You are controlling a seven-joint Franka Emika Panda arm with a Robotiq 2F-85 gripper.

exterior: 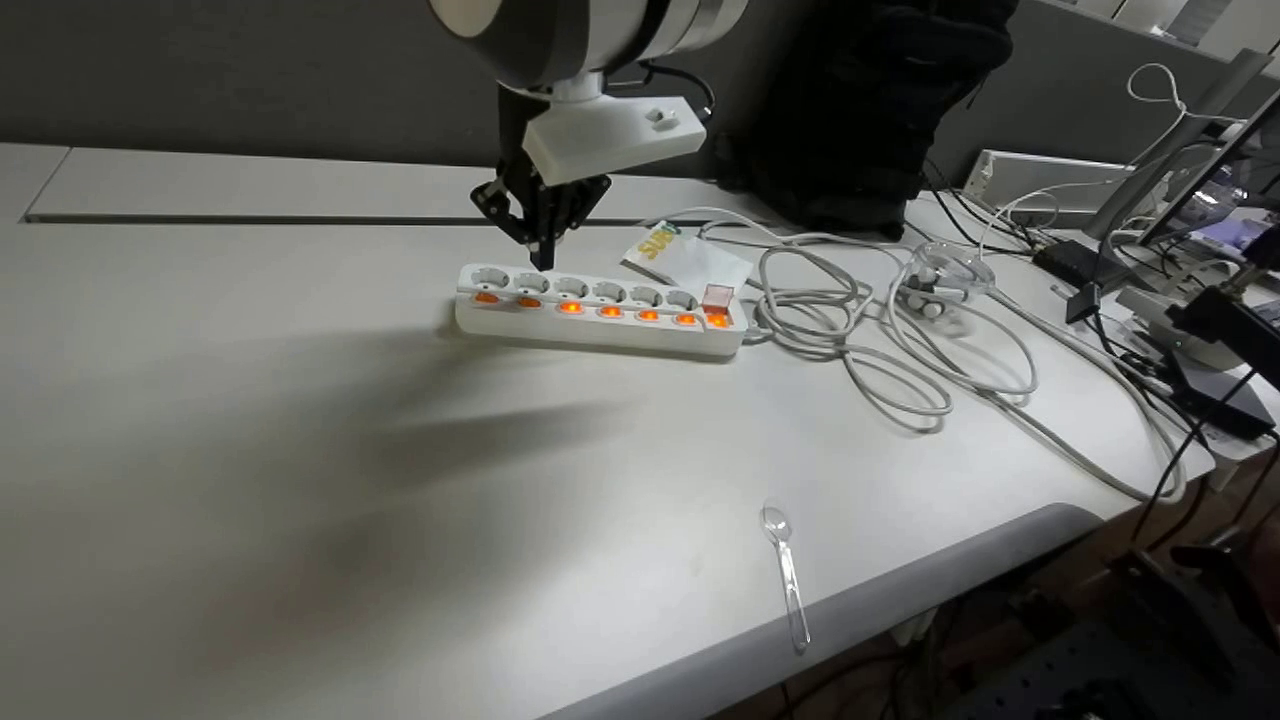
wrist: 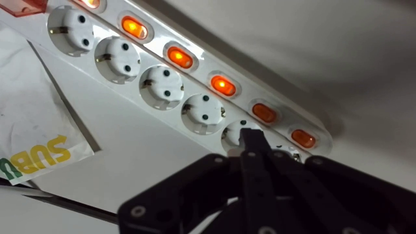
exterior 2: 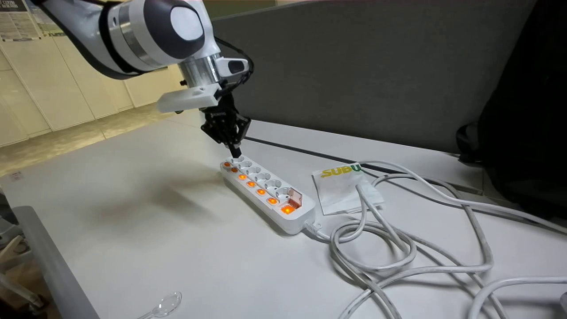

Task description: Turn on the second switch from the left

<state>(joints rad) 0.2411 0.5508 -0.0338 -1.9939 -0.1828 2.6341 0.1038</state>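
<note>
A white power strip with a row of sockets and orange switches lies on the table in both exterior views. The second switch from the left is unlit; it also shows unlit in the wrist view. The leftmost switch is unlit too. The switches to the right glow. My gripper is shut and holds nothing, with its tips pointing down over the sockets at the strip's left end. In the wrist view its tips partly hide the socket beside the second switch.
A red clear flip cover stands open at the strip's right end. A paper napkin and coiled white cables lie behind and right. A clear plastic spoon lies at the front edge. A black backpack stands at the back.
</note>
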